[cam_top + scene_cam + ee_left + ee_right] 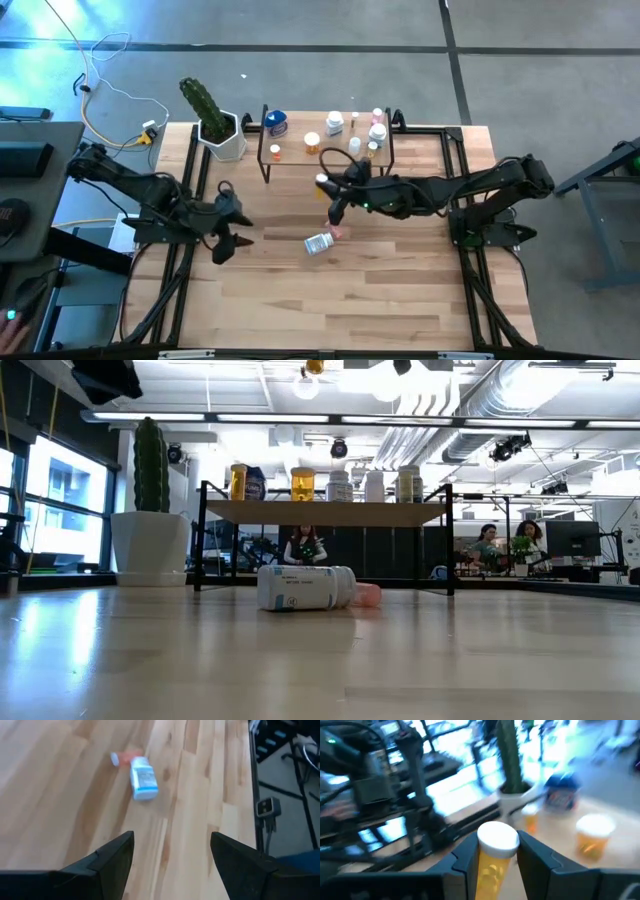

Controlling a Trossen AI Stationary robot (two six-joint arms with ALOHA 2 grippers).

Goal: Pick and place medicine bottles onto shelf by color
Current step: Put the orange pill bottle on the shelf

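Right gripper (495, 857) clamps white-capped orange bottle (494, 857) — label text unreadable

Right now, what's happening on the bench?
The right gripper is shut on an orange bottle with a white cap, near the shelf, which already carries several bottles. The left gripper is open over the table. A white bottle and a pink one lie on their sides.

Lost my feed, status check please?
Right gripper shut on orange bottle, near shelf. Left gripper open, moving. White bottle lying on table. Path unobstructed.
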